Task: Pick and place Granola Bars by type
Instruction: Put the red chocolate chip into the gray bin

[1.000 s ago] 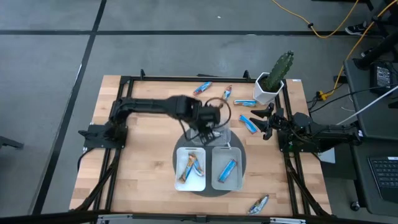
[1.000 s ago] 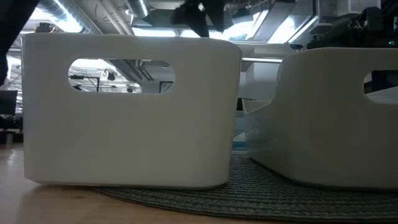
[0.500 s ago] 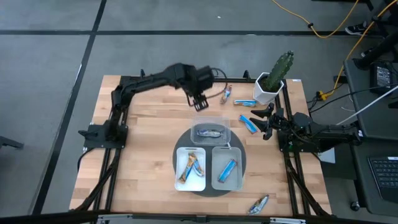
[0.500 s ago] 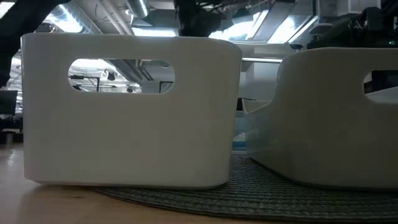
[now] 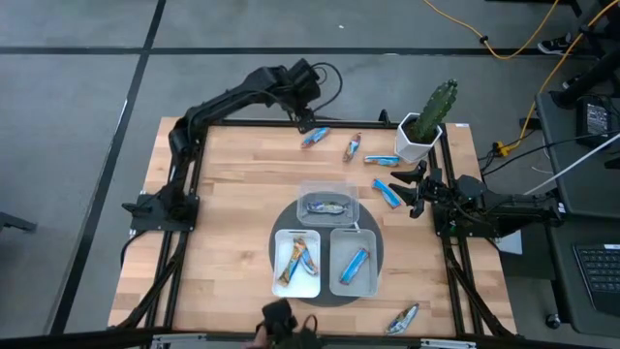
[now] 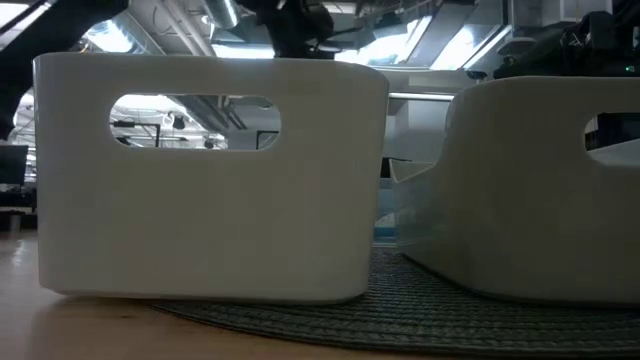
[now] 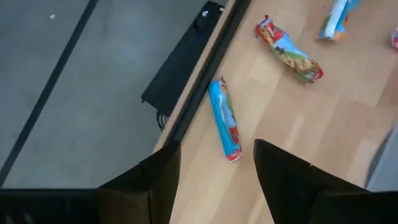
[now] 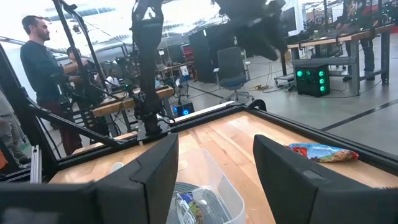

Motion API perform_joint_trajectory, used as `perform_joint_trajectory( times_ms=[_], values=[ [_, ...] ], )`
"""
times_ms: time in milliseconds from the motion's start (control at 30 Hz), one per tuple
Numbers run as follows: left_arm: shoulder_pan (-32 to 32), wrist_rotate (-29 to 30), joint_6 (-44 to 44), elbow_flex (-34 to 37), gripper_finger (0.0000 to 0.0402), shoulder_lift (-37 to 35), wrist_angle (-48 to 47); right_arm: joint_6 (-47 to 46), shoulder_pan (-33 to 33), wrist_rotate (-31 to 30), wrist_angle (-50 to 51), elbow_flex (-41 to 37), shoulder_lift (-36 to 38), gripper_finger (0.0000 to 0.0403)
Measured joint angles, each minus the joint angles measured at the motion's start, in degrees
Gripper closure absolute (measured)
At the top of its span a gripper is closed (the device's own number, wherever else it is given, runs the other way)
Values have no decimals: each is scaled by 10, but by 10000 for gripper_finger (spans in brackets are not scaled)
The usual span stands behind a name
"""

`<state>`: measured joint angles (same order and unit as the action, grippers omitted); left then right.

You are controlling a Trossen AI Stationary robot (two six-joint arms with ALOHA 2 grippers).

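Left end effector (image 5: 306, 115) has swung toward 12 o'clock, fingers parted, hanging over a blue bar (image 5: 315, 137); right end effector (image 5: 414, 189) is idling parted at 3 o'clock of the worktop (image 5: 232, 223).

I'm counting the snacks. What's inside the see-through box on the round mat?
The see-through box holds a silver granola bar. It looks like one, but anything tucked beneath it is hidden. The left gripper is open near a blue bar.

A wooden tabletop (image 5: 223, 233) carried a round grey mat (image 5: 325, 291) with two white trays (image 5: 297, 262) side by side on it and a clear tray (image 5: 327, 194) touching the mat's far edge. A cactus in a white pot (image 5: 418, 139) stood at the far right corner. People (image 8: 38, 56) stood in the room beyond, near desks and a chair (image 8: 231, 65).
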<state>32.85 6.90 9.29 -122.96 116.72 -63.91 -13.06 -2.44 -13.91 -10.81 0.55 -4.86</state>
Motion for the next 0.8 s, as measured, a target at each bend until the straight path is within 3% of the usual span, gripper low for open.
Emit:
perform_joint_trajectory(
  times_ms=[800],
  values=[
    [32, -110, -6, 0, 205, 170, 25, 0, 0, 0, 0, 0, 0, 193]
  ],
)
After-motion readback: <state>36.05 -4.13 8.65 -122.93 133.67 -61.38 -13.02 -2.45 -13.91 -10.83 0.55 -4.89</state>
